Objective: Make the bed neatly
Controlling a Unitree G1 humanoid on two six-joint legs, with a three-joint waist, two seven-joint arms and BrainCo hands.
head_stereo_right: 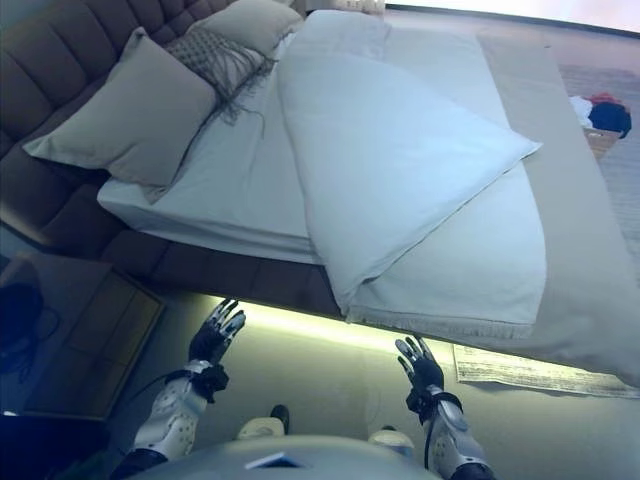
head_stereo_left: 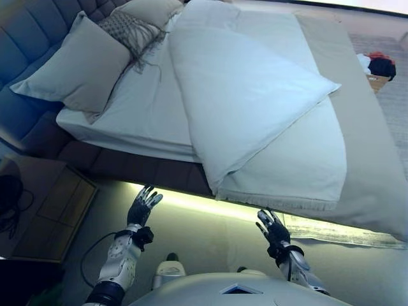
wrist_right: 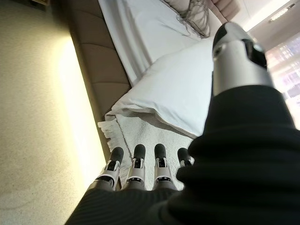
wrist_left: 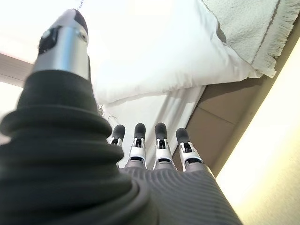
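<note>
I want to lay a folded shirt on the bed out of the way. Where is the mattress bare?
Bare sheet lies between the pillows and the folded-back duvet. The beige bedspread past the duvet is also free. The head end is crowded with pillows and a fringed throw. Both hands hang open beside the bed.

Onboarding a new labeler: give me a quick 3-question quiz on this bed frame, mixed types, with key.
1. True or false: the white duvet lies flat and square over the bed.
2. Multiple choice: the left hand is A) gripping the duvet, B) open above the floor beside the bed, C) on the grey pillow.
3. Fill in: the fringed throw lies partly ___ the duvet.

Key
1. False: it is folded back into a diagonal point.
2. B; the right hand is open and empty too.
3. under
</note>
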